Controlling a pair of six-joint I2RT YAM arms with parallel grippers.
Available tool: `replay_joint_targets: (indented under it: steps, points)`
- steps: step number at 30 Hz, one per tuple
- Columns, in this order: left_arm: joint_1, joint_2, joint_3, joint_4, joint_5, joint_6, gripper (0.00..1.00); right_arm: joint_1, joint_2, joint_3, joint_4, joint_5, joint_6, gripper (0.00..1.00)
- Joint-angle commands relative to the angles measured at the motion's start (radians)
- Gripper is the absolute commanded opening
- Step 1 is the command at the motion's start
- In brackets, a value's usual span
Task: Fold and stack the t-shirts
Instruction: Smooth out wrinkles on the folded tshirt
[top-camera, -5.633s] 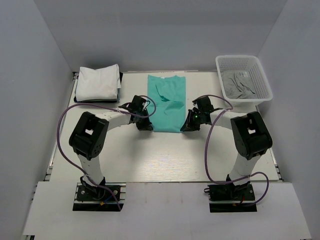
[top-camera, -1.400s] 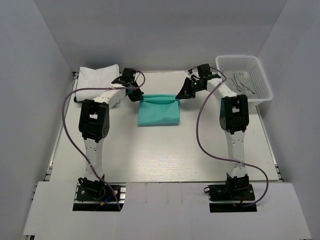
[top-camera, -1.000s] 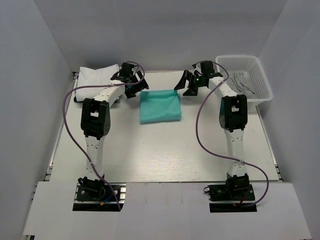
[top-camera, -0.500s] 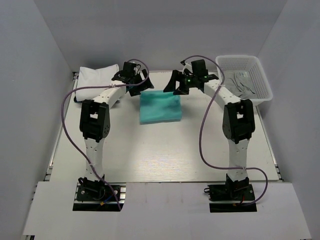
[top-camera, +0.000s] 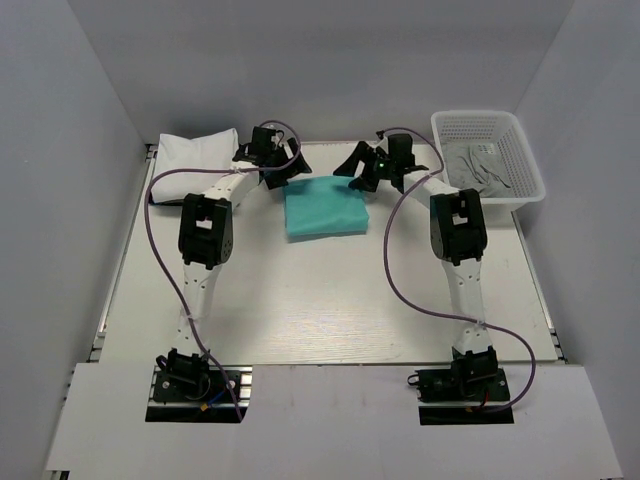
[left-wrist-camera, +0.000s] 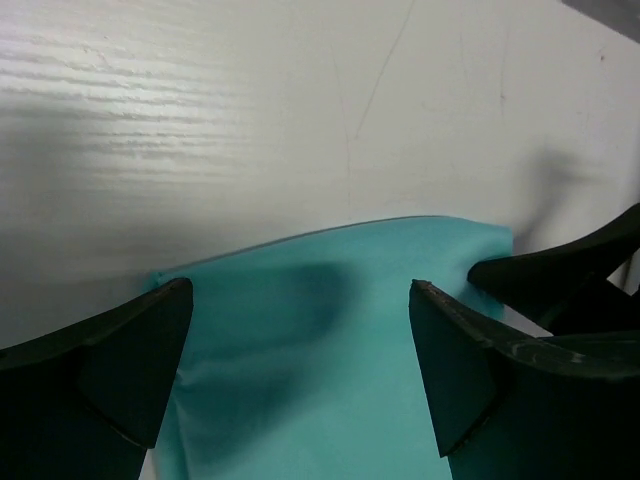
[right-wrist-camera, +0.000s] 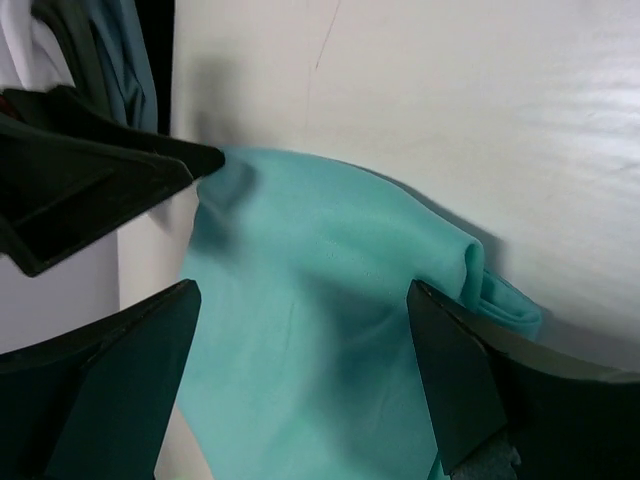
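Observation:
A teal-green t-shirt lies folded into a rough square at the back middle of the table. My left gripper hovers open over its far left corner. My right gripper hovers open over its far right corner. In the left wrist view the teal cloth lies flat under the open gripper, untouched. The right wrist view shows the same cloth below the open gripper, with a rolled fold at its right edge. A stack of folded t-shirts, a white one on top, sits at the back left.
A white mesh basket at the back right holds crumpled pale cloth. Each wrist view catches the other gripper's dark finger, the right finger and the left finger. Grey walls close in on three sides.
Both grippers have moved back to the teal t-shirt's far edge, opened and risen a little. The long shirt has been folded into a rough square.

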Motion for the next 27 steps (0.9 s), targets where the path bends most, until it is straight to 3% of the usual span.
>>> replay_joint_targets:
  steps: [1,7,10,14,15,17,21,25,27]
  points:
    - [0.009,0.041,0.037,-0.021,-0.025,-0.005,1.00,-0.031,0.049,0.052,0.128,0.016,0.093,0.90]
    - [0.009,0.019,0.048,-0.021,-0.035,-0.005,1.00,-0.029,0.043,0.086,0.071,-0.103,0.035,0.90]
    - [0.009,-0.038,0.124,-0.062,-0.110,0.015,1.00,-0.020,-0.053,0.138,-0.032,-0.063,-0.083,0.90]
    - [-0.005,-0.176,0.140,-0.099,-0.212,0.057,1.00,-0.017,-0.274,0.019,-0.067,0.037,-0.167,0.90]
    - [-0.005,-0.205,0.126,-0.099,-0.275,0.058,1.00,-0.014,-0.305,-0.082,-0.064,0.061,-0.174,0.90]
    - [-0.017,-0.267,0.039,-0.115,-0.282,0.070,1.00,-0.006,-0.425,-0.159,-0.046,0.068,-0.180,0.90]
    - [-0.037,-0.411,-0.202,-0.063,-0.135,0.024,1.00,0.020,-0.570,-0.462,0.057,0.023,-0.148,0.90]
    - [-0.083,-0.449,-0.450,0.055,0.023,-0.019,1.00,0.029,-0.617,-0.608,0.184,-0.052,-0.082,0.90]
    - [-0.106,-0.462,-0.496,0.117,0.094,-0.042,1.00,0.032,-0.596,-0.613,0.201,-0.066,-0.082,0.90]
